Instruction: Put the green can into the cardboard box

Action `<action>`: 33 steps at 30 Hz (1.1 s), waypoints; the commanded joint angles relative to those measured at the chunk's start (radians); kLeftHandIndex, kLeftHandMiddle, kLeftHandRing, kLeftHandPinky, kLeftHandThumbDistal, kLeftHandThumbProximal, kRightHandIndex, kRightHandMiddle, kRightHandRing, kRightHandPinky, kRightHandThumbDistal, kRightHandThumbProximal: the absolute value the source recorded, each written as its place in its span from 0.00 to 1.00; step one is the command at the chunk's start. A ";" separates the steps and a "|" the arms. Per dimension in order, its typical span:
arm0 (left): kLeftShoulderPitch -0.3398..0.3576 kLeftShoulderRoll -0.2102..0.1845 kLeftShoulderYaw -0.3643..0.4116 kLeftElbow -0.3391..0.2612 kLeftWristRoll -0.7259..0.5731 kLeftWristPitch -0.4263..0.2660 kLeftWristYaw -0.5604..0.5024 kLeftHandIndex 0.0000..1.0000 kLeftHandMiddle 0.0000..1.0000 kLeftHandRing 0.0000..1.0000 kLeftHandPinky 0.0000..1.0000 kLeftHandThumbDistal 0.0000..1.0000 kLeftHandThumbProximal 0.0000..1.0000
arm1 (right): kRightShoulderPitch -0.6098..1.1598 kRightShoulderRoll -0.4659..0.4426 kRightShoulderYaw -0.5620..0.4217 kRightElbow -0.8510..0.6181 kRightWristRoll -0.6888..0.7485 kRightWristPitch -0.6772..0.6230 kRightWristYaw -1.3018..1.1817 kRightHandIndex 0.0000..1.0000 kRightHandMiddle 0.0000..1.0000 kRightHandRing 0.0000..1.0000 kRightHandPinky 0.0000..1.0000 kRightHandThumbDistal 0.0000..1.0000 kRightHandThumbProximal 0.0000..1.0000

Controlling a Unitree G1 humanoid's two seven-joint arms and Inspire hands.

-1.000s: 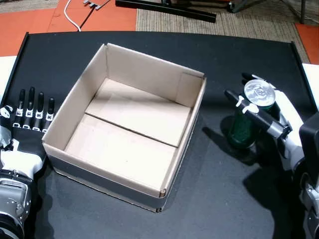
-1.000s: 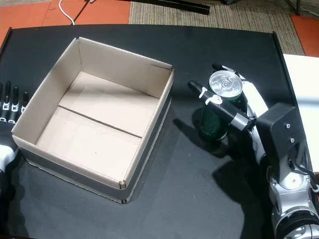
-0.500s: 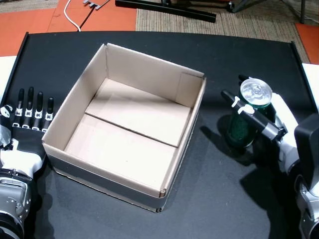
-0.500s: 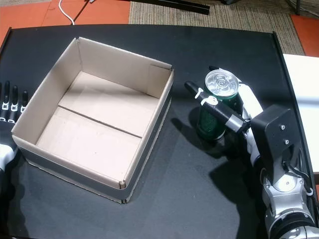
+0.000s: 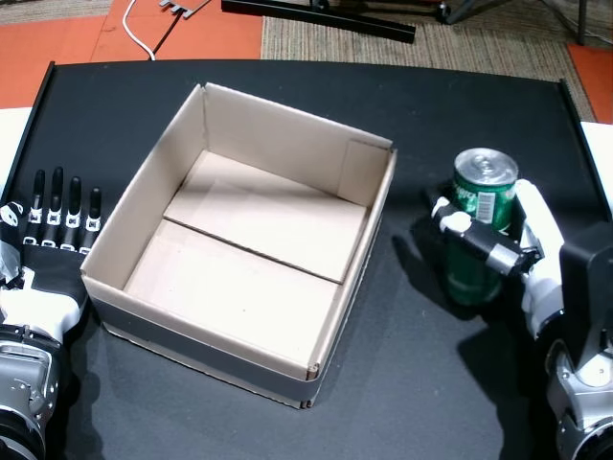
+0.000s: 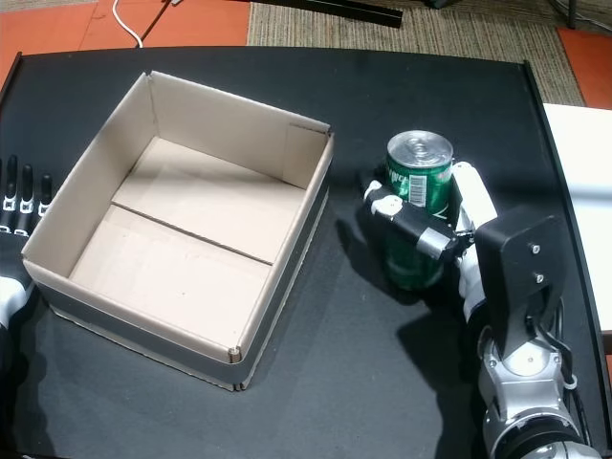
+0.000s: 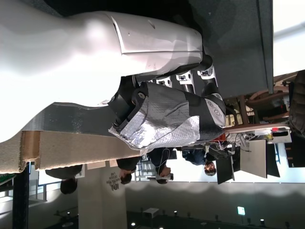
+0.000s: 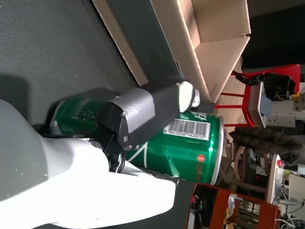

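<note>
While the left hand [image 5: 57, 225] rests open on the desk [image 5: 402, 383], the right hand [image 5: 517, 249] clasps the green can [image 5: 482, 206] beside the cardboard box [image 5: 359, 158].

The cardboard box [image 5: 251, 247] is open at the top and holds nothing inside, so there is free room to come in from above. Its right wall [image 5: 369, 240] stands between the inside and the green can [image 5: 482, 230], which the right hand [image 5: 512, 251] grips just beside it. The black table [image 5: 460, 105] behind and in front of the box is bare. The left hand [image 5: 53, 230] lies flat close to the box's left wall.
</note>
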 commanded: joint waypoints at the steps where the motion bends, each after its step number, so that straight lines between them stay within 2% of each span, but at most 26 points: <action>1: 0.066 -0.007 0.002 0.037 0.009 0.002 0.056 0.49 0.50 0.62 0.74 0.00 0.54 | 0.007 0.002 -0.011 -0.001 0.009 -0.012 -0.012 0.00 0.01 0.05 0.16 0.11 0.71; 4: 0.066 -0.006 -0.001 0.037 0.013 0.001 0.053 0.47 0.49 0.60 0.76 0.00 0.54 | 0.006 0.004 -0.023 0.000 0.015 -0.002 -0.022 0.00 0.00 0.00 0.14 0.10 0.71; 6: 0.066 -0.005 -0.004 0.037 0.016 0.003 0.053 0.48 0.49 0.60 0.74 0.00 0.54 | 0.006 0.004 -0.027 0.001 0.015 0.000 -0.028 0.00 0.00 0.00 0.14 0.14 0.74; 10: 0.062 -0.005 -0.004 0.037 0.016 0.003 0.059 0.49 0.49 0.61 0.73 0.00 0.58 | 0.004 0.001 -0.026 0.002 0.009 0.004 -0.036 0.00 0.00 0.00 0.14 0.07 0.75; 15: 0.060 -0.006 -0.002 0.038 0.013 0.003 0.060 0.52 0.51 0.62 0.75 0.00 0.60 | -0.001 -0.005 -0.026 0.001 0.009 0.016 -0.031 0.00 0.03 0.03 0.15 0.04 0.71; 17: 0.059 -0.008 -0.003 0.037 0.014 0.000 0.056 0.52 0.52 0.63 0.75 0.00 0.60 | -0.003 -0.010 -0.021 0.001 0.003 0.013 -0.032 0.01 0.05 0.04 0.14 0.08 0.69; 19: 0.060 -0.011 -0.008 0.038 0.019 -0.006 0.052 0.52 0.51 0.62 0.74 0.00 0.59 | -0.005 -0.017 -0.013 -0.001 -0.006 0.005 -0.031 0.02 0.06 0.04 0.13 0.17 0.70; 21: 0.060 -0.013 -0.010 0.038 0.021 -0.009 0.052 0.52 0.51 0.62 0.74 0.00 0.58 | -0.011 -0.026 -0.006 -0.004 -0.013 -0.006 -0.024 0.04 0.10 0.08 0.14 0.18 0.68; 23: 0.057 -0.017 -0.006 0.038 0.015 -0.010 0.063 0.52 0.51 0.62 0.74 0.00 0.54 | -0.019 -0.038 0.015 -0.010 -0.038 -0.035 -0.038 0.06 0.12 0.09 0.13 0.02 0.56; 25: 0.053 -0.020 -0.007 0.038 0.015 -0.011 0.068 0.53 0.51 0.62 0.74 0.00 0.54 | -0.032 -0.062 0.060 -0.019 -0.096 -0.080 -0.091 0.07 0.12 0.09 0.13 0.00 0.53; 27: 0.051 -0.022 -0.011 0.039 0.021 -0.016 0.076 0.52 0.50 0.60 0.73 0.00 0.55 | -0.051 -0.076 0.076 -0.026 -0.114 -0.114 -0.103 0.06 0.11 0.09 0.13 0.13 0.62; 29: 0.047 -0.026 -0.011 0.039 0.020 -0.020 0.087 0.51 0.50 0.59 0.72 0.00 0.55 | -0.074 -0.090 0.090 -0.036 -0.130 -0.153 -0.121 0.05 0.10 0.08 0.13 0.17 0.66; 31: 0.046 -0.028 -0.011 0.039 0.019 -0.019 0.084 0.52 0.51 0.61 0.74 0.00 0.56 | -0.096 -0.106 0.111 -0.047 -0.157 -0.194 -0.160 0.05 0.10 0.09 0.12 0.12 0.67; 32: 0.045 -0.030 -0.010 0.039 0.018 -0.019 0.084 0.52 0.51 0.62 0.75 0.00 0.56 | -0.109 -0.115 0.123 -0.054 -0.171 -0.216 -0.179 0.05 0.10 0.09 0.13 0.03 0.66; 33: 0.045 -0.031 -0.009 0.039 0.016 -0.018 0.081 0.52 0.52 0.63 0.77 0.00 0.56 | -0.123 -0.125 0.134 -0.060 -0.186 -0.237 -0.196 0.04 0.08 0.08 0.13 0.05 0.66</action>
